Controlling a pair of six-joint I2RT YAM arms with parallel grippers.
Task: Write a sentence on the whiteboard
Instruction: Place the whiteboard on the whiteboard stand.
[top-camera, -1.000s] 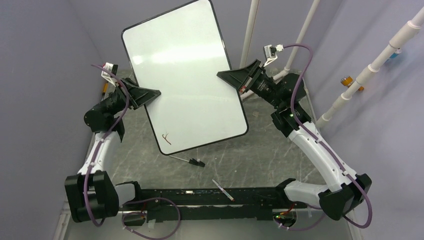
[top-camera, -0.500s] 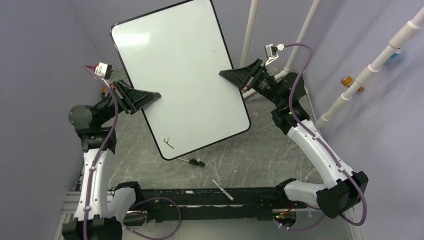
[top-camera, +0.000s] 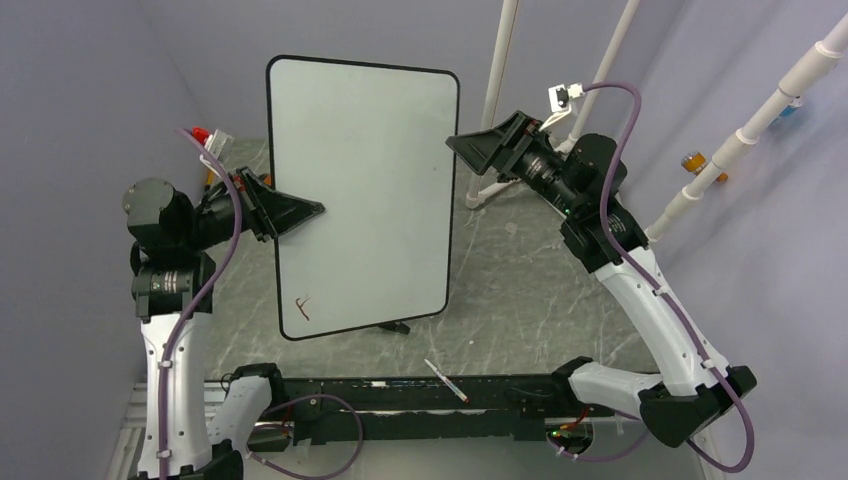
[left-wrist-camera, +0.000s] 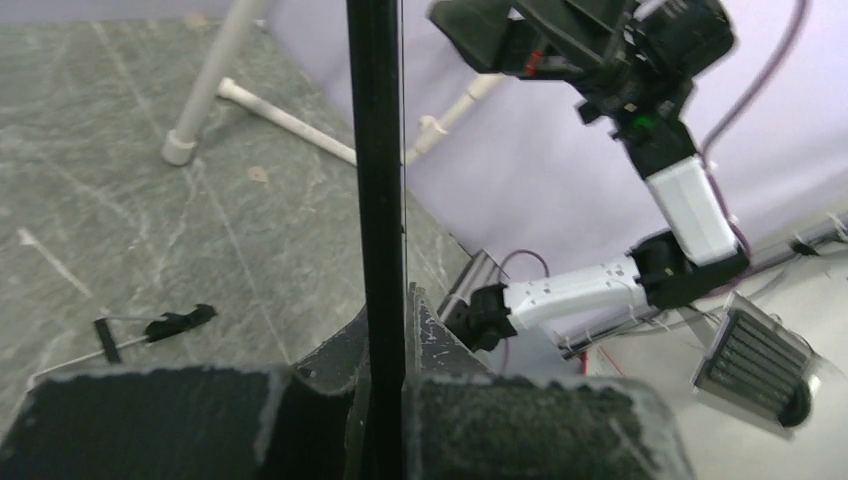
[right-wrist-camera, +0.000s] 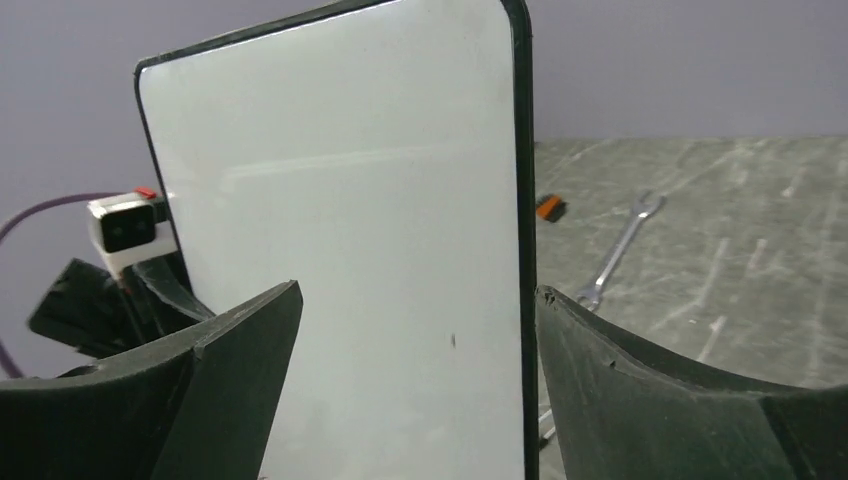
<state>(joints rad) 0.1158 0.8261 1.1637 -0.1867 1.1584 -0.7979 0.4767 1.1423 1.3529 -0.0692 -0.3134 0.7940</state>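
The whiteboard (top-camera: 360, 190) stands nearly upright above the table, its white face (right-wrist-camera: 340, 200) toward the right wrist camera. My left gripper (top-camera: 316, 209) is shut on the board's left edge. In the left wrist view that edge is a black bar (left-wrist-camera: 375, 150) running down between the clamped fingers (left-wrist-camera: 440, 330). My right gripper (top-camera: 455, 145) is open, and its fingers (right-wrist-camera: 240, 340) straddle the board's right rim without pressing it. Of the sentence, only one small reddish-brown mark (top-camera: 303, 306) shows, near the board's lower left corner.
A marker (top-camera: 446, 381) lies near the arm bases, and a small black-tipped tool (top-camera: 396, 326) lies under the board's bottom edge. A wrench (right-wrist-camera: 620, 245) lies on the grey table behind the board. White pipes (top-camera: 497, 90) stand at the back right.
The board swung from a slant above the table to nearly upright. My right gripper opened and let go of the right edge. The left gripper closed on the left edge, and its arm rose.
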